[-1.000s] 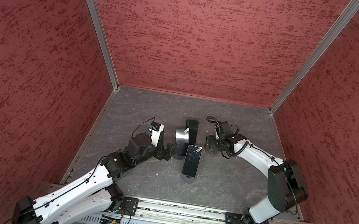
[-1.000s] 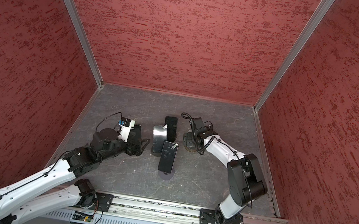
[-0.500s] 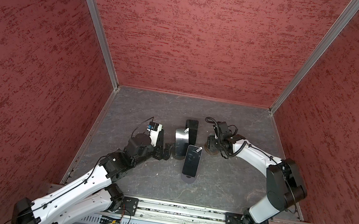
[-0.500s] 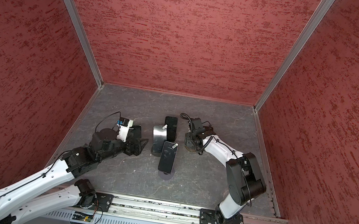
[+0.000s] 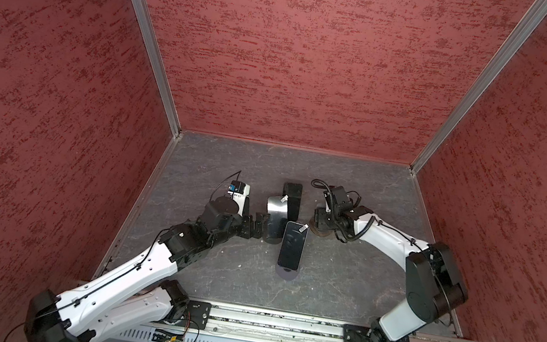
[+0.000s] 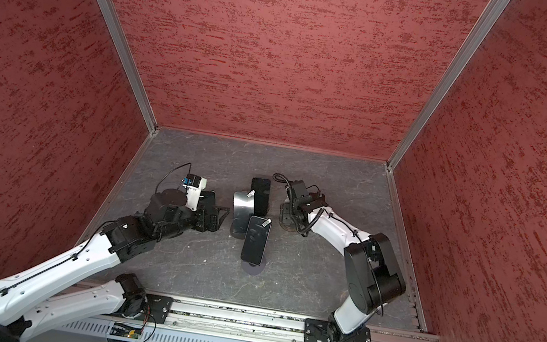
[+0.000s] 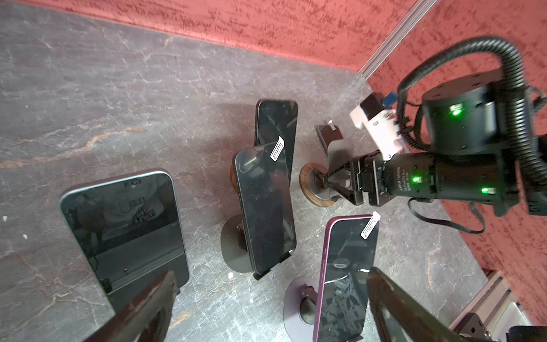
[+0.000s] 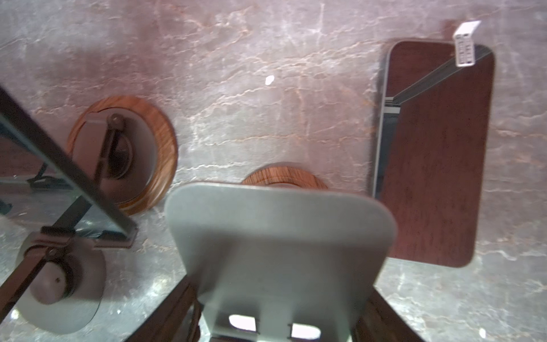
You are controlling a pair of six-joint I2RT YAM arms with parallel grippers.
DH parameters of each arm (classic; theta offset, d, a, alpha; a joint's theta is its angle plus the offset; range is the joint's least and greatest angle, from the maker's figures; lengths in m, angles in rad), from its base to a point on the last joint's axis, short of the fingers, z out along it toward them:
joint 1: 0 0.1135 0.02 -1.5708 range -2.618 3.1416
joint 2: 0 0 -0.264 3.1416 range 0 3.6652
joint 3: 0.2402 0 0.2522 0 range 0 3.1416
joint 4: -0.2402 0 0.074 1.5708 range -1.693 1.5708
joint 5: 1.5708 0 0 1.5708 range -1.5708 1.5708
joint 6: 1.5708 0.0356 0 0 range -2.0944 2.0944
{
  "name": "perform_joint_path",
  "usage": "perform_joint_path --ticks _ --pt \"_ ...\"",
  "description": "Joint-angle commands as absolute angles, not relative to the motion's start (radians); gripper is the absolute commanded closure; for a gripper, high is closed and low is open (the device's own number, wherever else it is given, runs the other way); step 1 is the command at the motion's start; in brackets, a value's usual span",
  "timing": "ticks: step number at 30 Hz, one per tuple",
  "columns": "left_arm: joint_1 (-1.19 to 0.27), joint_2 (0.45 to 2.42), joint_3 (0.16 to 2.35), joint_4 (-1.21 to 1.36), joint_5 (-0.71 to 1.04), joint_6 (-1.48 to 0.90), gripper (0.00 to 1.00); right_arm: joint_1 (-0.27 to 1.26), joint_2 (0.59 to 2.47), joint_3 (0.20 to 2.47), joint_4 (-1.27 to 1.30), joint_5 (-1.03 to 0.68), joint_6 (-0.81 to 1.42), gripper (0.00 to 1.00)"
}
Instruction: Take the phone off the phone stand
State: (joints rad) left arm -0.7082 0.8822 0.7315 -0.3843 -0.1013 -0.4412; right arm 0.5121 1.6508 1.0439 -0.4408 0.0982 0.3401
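**RIGHT PINCHES EMPTY STAND, LEFT WAITS WIDE**

Right gripper [image 7: 336,182], upper right of the left wrist view, is pinched on the grey back plate of the empty stand [image 8: 281,237]. The stand's wood base sits on the floor [image 7: 118,88]. Left gripper [image 7: 270,274] is spread wide and holds nothing, fingers at the bottom edge of that view.

Black phone [image 7: 275,121] looks to lie flat on the right of the right wrist view, near the empty stand but apart from it. It reads as already off, though which phone the task means can't be told for sure. Dark phone [image 7: 266,207] centre, purple phone [image 7: 346,275] lower right and big phone [image 7: 124,225] lower left are each propped up; the first two on round-base stands, the big one's support is hidden.

Doing it well: if the black phone is the one, right should let go gently so the stand doesn't tip onto it. If another is meant, left should take it by the long edges and lift it clear of the lip without dragging the base. The neighbours are crowded and easy to knock.

Versus a second ago: right arm has nudged slightly toward frame left in both top views. Left arm has moved a little too; phones and stands are in the same places. The jaws are too small there to compare.
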Motion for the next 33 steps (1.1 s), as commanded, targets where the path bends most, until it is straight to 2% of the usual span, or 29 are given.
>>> perform_joint_path --ticks 1,11,21,33 --pt "-0.719 0.905 0.747 -0.352 -0.074 -0.442 0.01 0.523 1.591 1.034 -0.406 0.077 0.343 0.49" --pt "-0.737 0.984 0.734 -0.274 -0.065 -0.390 0.01 0.522 1.592 1.097 -0.441 0.082 0.375 0.49" --pt "-0.755 0.915 0.674 -0.231 -0.083 -0.387 0.01 0.514 1.608 1.191 -0.497 0.153 0.396 0.48" --pt "-0.755 0.920 0.667 -0.193 -0.136 -0.361 0.01 0.387 1.638 1.218 -0.496 0.128 0.345 0.47"
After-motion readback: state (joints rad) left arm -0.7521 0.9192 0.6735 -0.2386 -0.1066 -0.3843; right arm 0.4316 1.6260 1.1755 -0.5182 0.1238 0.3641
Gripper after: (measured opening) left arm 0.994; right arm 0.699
